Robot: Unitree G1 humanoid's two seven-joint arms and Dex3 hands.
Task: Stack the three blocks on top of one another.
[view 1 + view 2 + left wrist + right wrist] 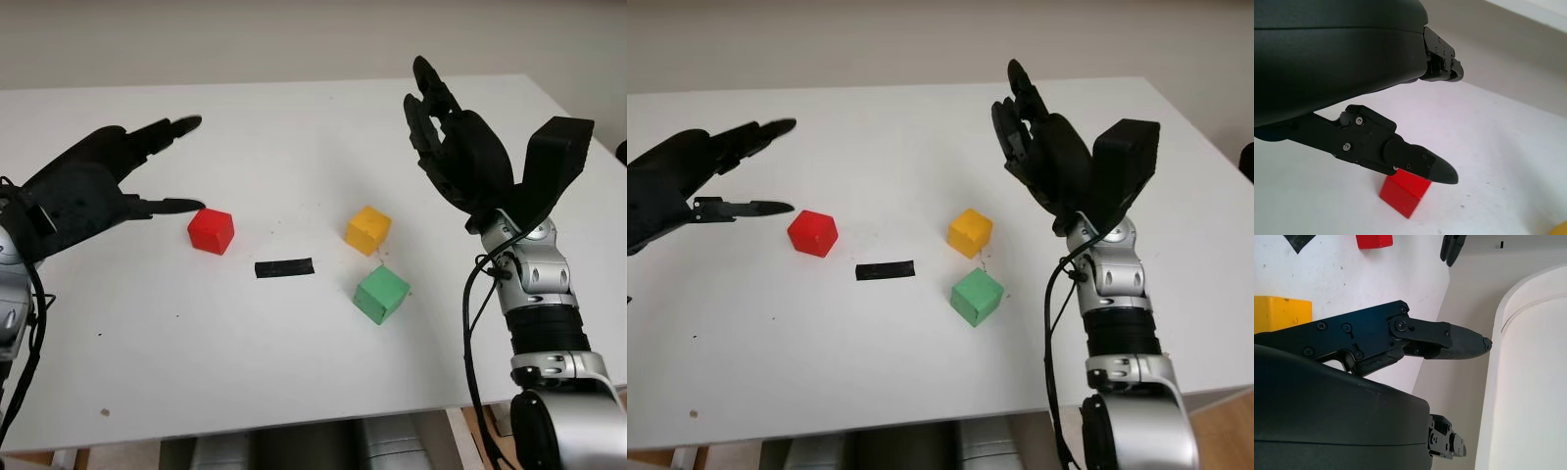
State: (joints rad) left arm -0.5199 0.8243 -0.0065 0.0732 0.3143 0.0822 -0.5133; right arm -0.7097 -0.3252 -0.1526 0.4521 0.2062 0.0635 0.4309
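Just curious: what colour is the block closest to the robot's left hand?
Red. The block shows best in the left eye view, just beside the left hand.

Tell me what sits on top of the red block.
Nothing rests on the red block; its top face is bare. The open left hand hovers beside it, one fingertip close to its upper edge. Its underside against the table is hidden.

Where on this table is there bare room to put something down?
Bare table lies behind the three blocks, and along the near edge before the tape strip. It is tight between yellow block and green block, and where the left robot hand nears the red block.
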